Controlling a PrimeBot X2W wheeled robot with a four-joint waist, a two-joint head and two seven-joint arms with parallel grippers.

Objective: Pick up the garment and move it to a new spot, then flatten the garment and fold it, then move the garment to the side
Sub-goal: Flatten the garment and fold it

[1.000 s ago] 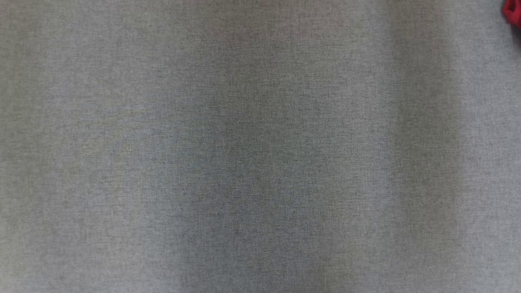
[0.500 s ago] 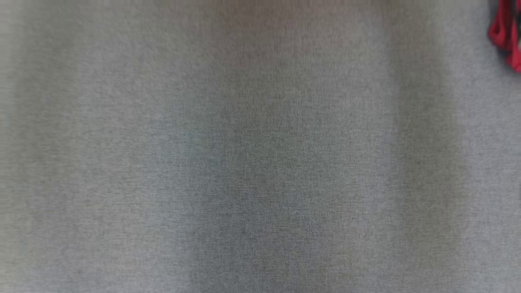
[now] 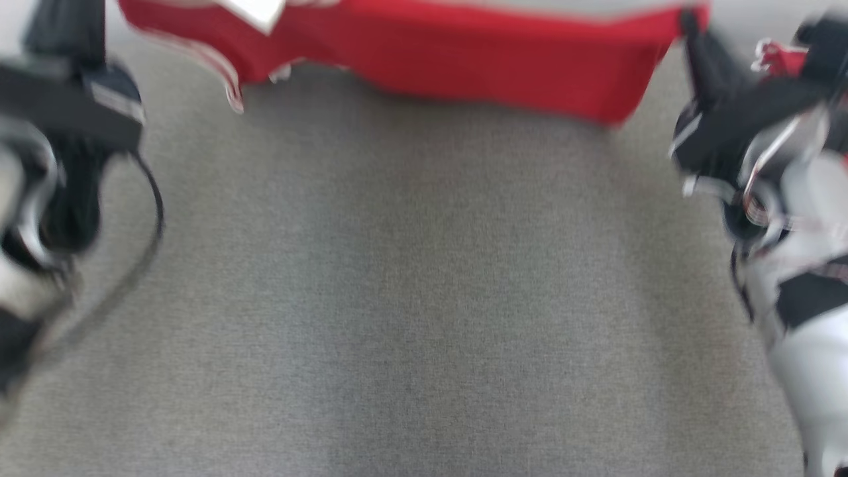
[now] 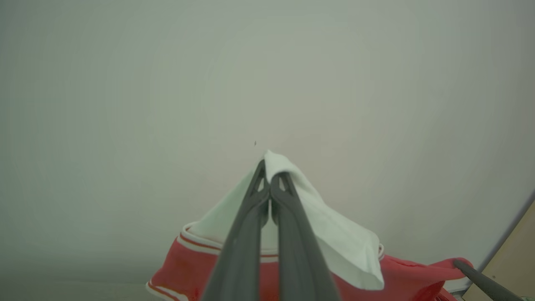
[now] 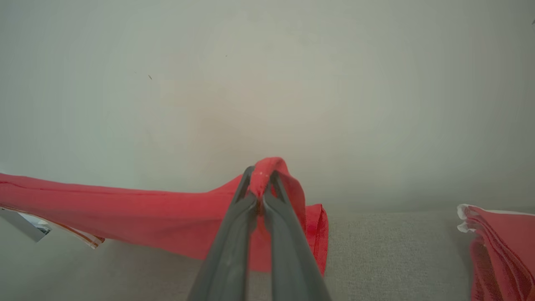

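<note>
A grey fabric-covered surface (image 3: pixel 424 318) lies below a red garment (image 3: pixel 464 59) with white trim, which hangs stretched between the robot's two arms at the far side of the head view and appears lifted off the cloth. The left gripper (image 4: pixel 267 177) is pinched tight on a white part of the garment and the right gripper (image 5: pixel 260 179) is clamped on a red edge, while a pile of red clothes (image 5: pixel 501 246) sits off to the right. The pick-up looks done and the carry seems under way, with laying down, flattening, folding and setting aside all left to do.
</note>
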